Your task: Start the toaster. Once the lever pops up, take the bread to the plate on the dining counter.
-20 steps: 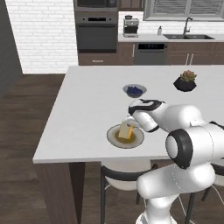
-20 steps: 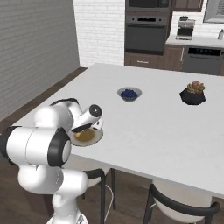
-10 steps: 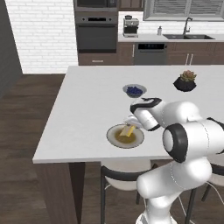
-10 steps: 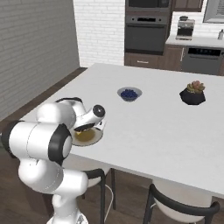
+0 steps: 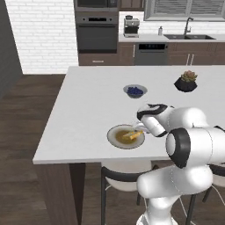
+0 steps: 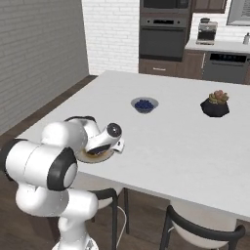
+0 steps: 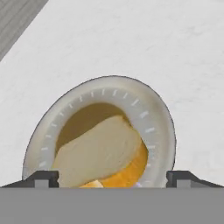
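Observation:
The bread (image 7: 98,153) is a golden slice with an orange-brown crust, and it is still tilted, tipping down onto the plate (image 7: 153,114). My gripper (image 7: 111,179) hovers just above it, open, one fingertip on each side of the slice. In the left base view the gripper (image 5: 137,130) reaches down at the plate (image 5: 115,137) and the bread (image 5: 131,134), near the front edge of the white dining counter (image 5: 88,105). From the right, my arm hides much of the plate (image 6: 93,156). The toaster is out of view.
A small blue bowl (image 5: 135,91) sits further in on the counter, and a potted plant (image 5: 186,81) in a dark pot stands to its right. Stools (image 6: 195,229) are tucked under the near edge. Oven and sink stand along the back wall.
The jaws have spread wide and let go of the bread. It was held upright over the plate before; now it is tipping down onto the plate. The hand has barely moved.

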### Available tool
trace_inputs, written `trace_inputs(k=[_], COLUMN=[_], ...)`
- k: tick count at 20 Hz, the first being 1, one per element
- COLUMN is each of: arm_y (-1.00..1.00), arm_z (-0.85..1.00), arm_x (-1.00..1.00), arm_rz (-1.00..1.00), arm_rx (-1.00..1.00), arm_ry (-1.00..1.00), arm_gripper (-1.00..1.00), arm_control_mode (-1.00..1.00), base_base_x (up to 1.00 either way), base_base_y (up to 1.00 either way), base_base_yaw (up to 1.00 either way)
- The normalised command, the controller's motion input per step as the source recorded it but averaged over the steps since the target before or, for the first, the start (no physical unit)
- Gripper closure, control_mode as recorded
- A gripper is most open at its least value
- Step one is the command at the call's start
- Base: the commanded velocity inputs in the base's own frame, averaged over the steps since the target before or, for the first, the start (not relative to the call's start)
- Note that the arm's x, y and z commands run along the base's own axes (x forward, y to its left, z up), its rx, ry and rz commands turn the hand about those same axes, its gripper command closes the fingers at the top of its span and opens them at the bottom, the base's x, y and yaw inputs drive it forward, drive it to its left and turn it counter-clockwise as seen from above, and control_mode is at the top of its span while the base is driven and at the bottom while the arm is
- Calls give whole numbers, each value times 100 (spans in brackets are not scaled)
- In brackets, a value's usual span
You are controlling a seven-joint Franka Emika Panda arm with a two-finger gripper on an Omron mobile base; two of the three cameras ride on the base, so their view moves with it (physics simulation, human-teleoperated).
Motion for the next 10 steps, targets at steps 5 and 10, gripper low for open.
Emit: trace_inputs(k=[5, 10], arm_y=[-13, 0], arm_z=[11, 58], arm_x=[-19, -12], arm_rz=[0, 0], arm_rx=[-16, -7], arm_ry=[0, 3], arm_gripper=[-100, -100], arm_control_mode=[-100, -100], base_base_x=[0, 0], base_base_y=[0, 0], base_base_yaw=[0, 0])
